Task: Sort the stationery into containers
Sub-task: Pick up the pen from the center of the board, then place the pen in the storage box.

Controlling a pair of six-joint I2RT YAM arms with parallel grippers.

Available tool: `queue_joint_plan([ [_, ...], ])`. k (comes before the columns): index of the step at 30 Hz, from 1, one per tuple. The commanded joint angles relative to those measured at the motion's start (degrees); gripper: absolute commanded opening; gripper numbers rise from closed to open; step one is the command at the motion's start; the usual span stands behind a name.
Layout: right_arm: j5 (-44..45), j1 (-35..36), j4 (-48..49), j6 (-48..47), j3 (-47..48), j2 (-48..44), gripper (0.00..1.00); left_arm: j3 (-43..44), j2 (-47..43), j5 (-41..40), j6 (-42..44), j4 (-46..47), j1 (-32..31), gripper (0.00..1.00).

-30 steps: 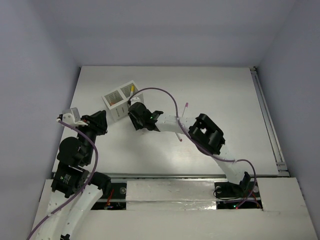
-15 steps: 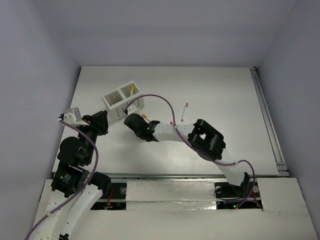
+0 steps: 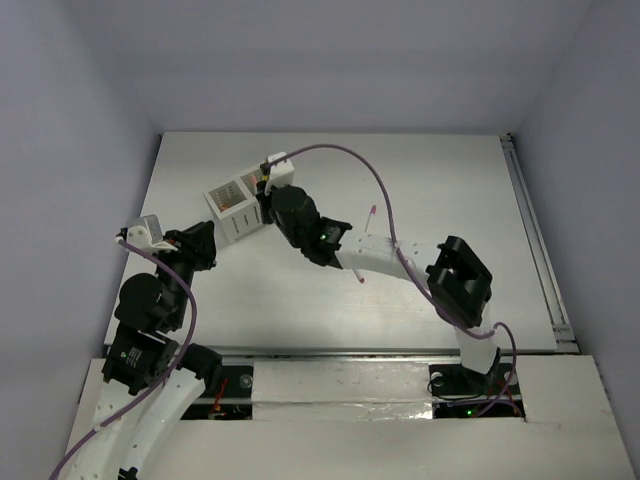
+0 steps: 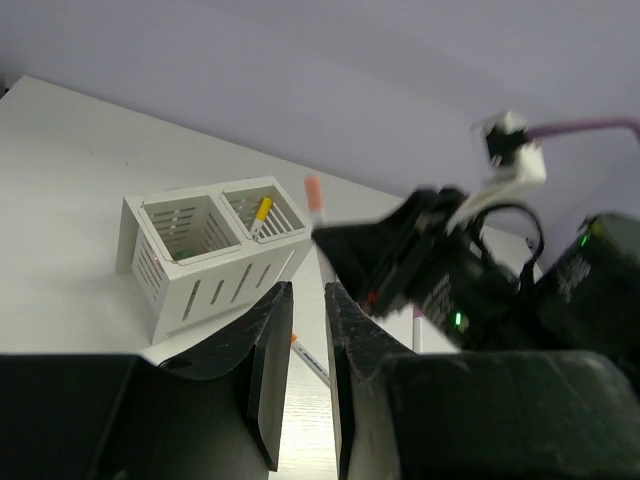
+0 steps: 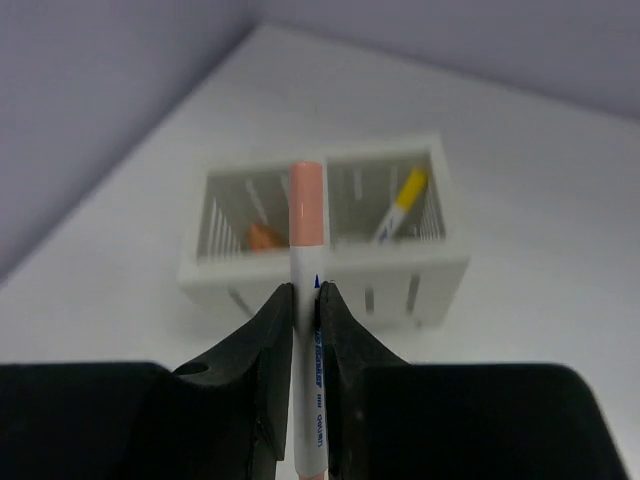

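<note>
The right end effector (image 5: 305,300) pinches an orange-capped pen (image 5: 306,215) upright, close by the slatted box (image 5: 440,268). A yellow-capped pen (image 5: 400,203) leans in one compartment, and the other holds what looks like an orange piece (image 5: 263,236). The left end effector (image 4: 306,300) is narrow and empty.

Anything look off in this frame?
Nothing broken or spilled. The box sits skewed to the table edges but upright, a yellow-capped pen leaning in one compartment. Right gripper holds an orange-capped pen upright before it. A magenta pen lies loose on the table.
</note>
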Motion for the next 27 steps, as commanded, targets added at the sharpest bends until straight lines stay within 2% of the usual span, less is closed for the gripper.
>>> queue_joint_plan([
  [1, 1.8, -2.8, 16.4, -3.8, 8.5, 5.8, 0.0, 0.4, 0.8, -0.6, 0.6, 2.1, -0.2, 0.17],
  [6, 1.9, -5.8, 22.9, -7.6, 21.4, 16.4, 0.0, 0.5, 0.9, -1.5, 0.3, 1.4, -0.2, 0.17],
  [15, -0.7, -8.4, 23.6, -6.1, 30.8, 25.0, 0.02, 0.7, 1.4, -2.2, 0.6, 1.3, -0.8, 0.17],
  [19, -1.4, -8.4, 23.8, -5.2, 31.2, 26.6, 0.04, 0.7, 1.3, -2.5, 0.6, 1.3, -0.8, 0.17],
  [23, -1.5, -8.4, 24.7, -3.3, 27.7, 26.0, 0.06, 0.7, 1.5, -2.8, 0.5, 1.2, -1.3, 0.17],
  [27, -1.6, -8.4, 26.4, -2.1, 23.7, 25.1, 0.17, 0.7, 1.7, -2.8, 0.6, 1.3, -1.3, 0.17],
])
